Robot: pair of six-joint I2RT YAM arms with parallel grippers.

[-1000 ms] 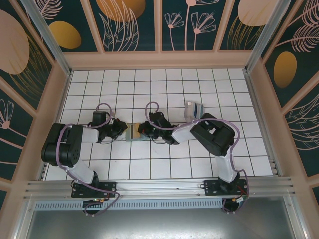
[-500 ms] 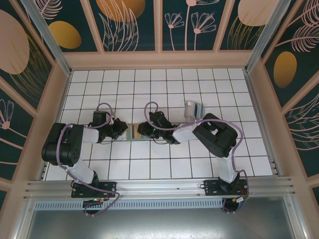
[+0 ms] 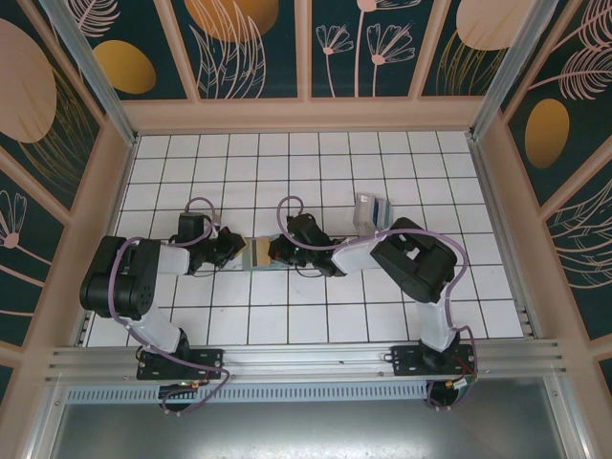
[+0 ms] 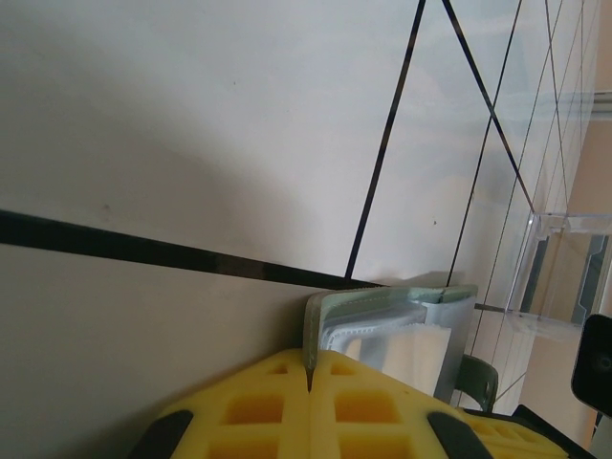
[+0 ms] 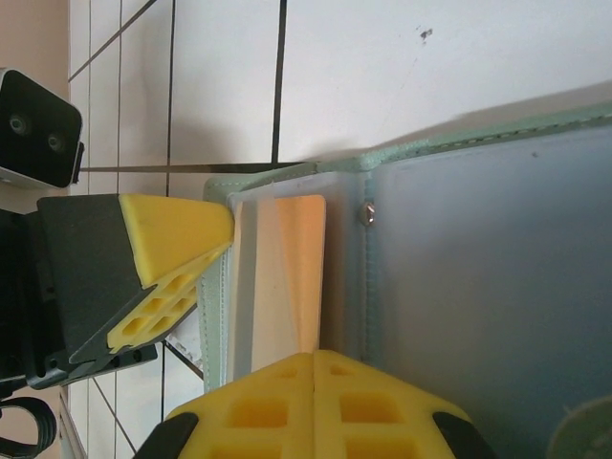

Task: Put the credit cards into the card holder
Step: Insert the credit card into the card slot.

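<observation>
The left gripper [image 4: 309, 375] is clamped shut on an edge of the sage-green card holder [image 4: 382, 304], which stands out just ahead of its yellow pads. The right gripper [image 5: 315, 368] faces it from the other side, pads pressed flush together. Their tips touch the near end of a pale, orange-tinted panel [image 5: 287, 277] in the holder's open pocket; whether that is a card or lining, I cannot tell. Over the last second the right gripper has edged away from the left one a touch, while the left has stayed put. That reads as a card being nudged home, not a fresh pick. More credit cards [image 3: 375, 207] wait in the clear tray [image 3: 360, 215], well behind the right gripper.
</observation>
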